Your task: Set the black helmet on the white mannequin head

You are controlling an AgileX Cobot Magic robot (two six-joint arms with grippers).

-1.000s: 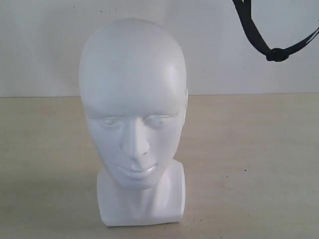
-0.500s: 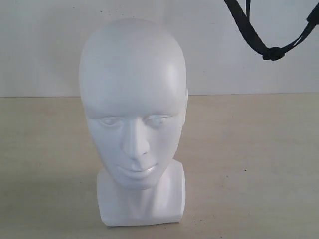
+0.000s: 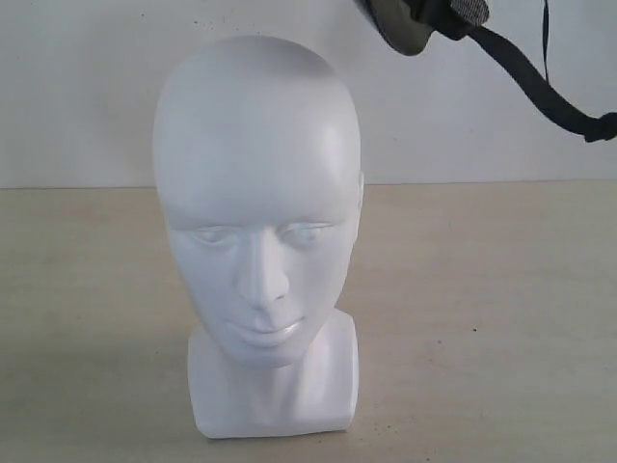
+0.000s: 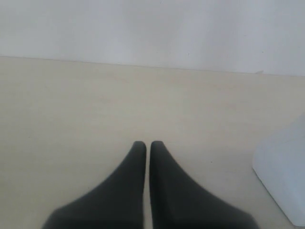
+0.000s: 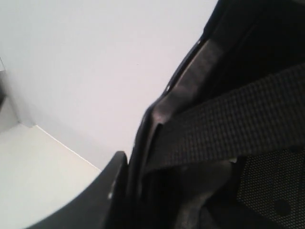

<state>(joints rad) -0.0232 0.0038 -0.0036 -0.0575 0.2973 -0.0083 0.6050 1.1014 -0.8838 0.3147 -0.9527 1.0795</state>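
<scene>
The white mannequin head [image 3: 255,193] stands upright on the table, facing the exterior camera. Up and to its right hangs the black helmet [image 3: 405,24]; only its lower edge shows at the top of the exterior view. Its chin strap [image 3: 525,77] trails down to the right. In the right wrist view my right gripper [image 5: 131,167] is shut on the helmet's rim [image 5: 190,81], one finger [image 5: 112,183] outside the shell and the other hidden inside. My left gripper [image 4: 147,145] is shut and empty, low over the table beside the mannequin's base [image 4: 283,176].
The pale wooden table [image 3: 482,289] stretches round the mannequin's base to a white wall [image 3: 77,96] behind. Neither arm shows in the exterior view. The strap's buckle [image 3: 603,125] dangles at the far right edge.
The helmet's lower edge has come down into the top of the exterior view, where earlier only the strap loop showed. The strap has swung right. The mannequin head has not moved.
</scene>
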